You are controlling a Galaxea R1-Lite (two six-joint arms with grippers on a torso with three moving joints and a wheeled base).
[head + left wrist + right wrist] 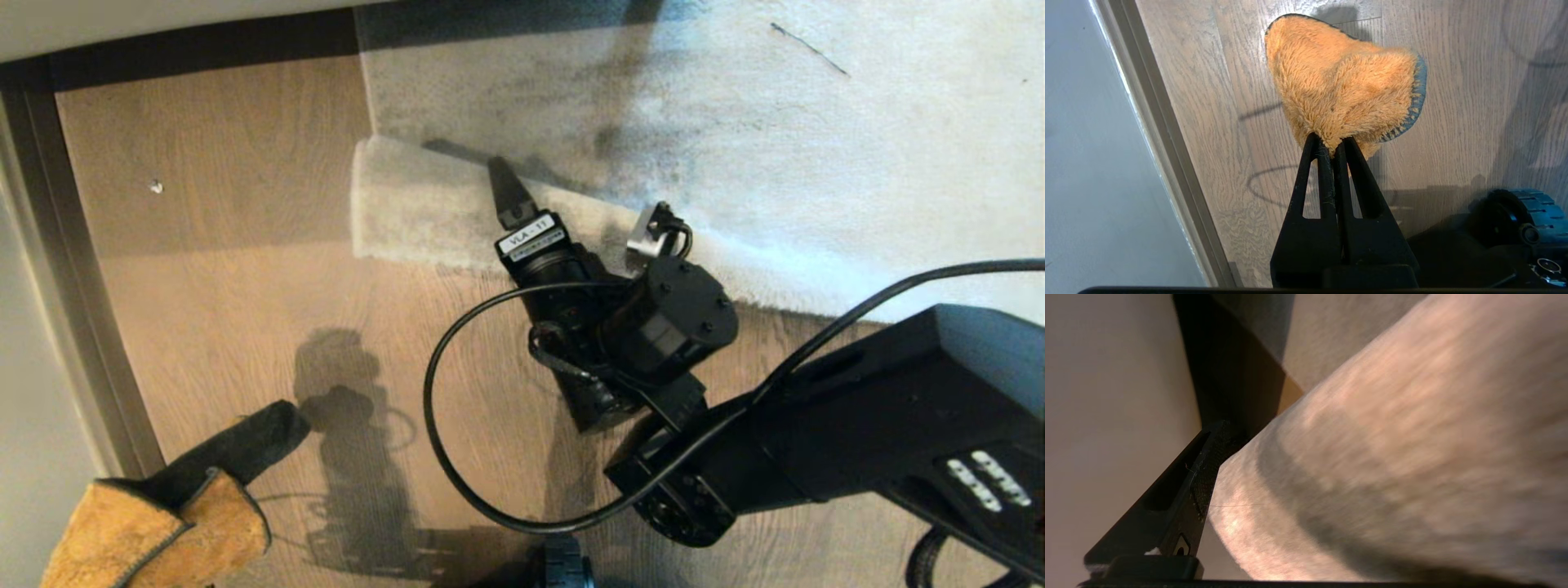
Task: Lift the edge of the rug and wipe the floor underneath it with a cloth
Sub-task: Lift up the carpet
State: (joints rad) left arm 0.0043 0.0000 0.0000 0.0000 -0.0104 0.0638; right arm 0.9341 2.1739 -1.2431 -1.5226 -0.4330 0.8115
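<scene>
The grey mottled rug point(816, 163) lies at the back right on the brown plank floor point(245, 269). Its near left corner, the rug edge point(408, 212), stands raised and curled off the floor. My right gripper point(518, 192) is open around this edge. One black finger point(1202, 482) lies on the upper side; the other is hidden behind the rug point(1392, 457). Low at the left, my left gripper point(1333, 143) is shut on the mustard-orange cloth point(1343, 81), which hangs just above the floor. The cloth point(163, 523) shows its black reverse in the head view.
A dark skirting strip point(90, 310) and pale wall run along the left and back. A small white speck point(156, 187) lies on the floor. The right arm's cable point(433, 441) loops low over the planks. My base wheel point(1531, 212) sits near the left gripper.
</scene>
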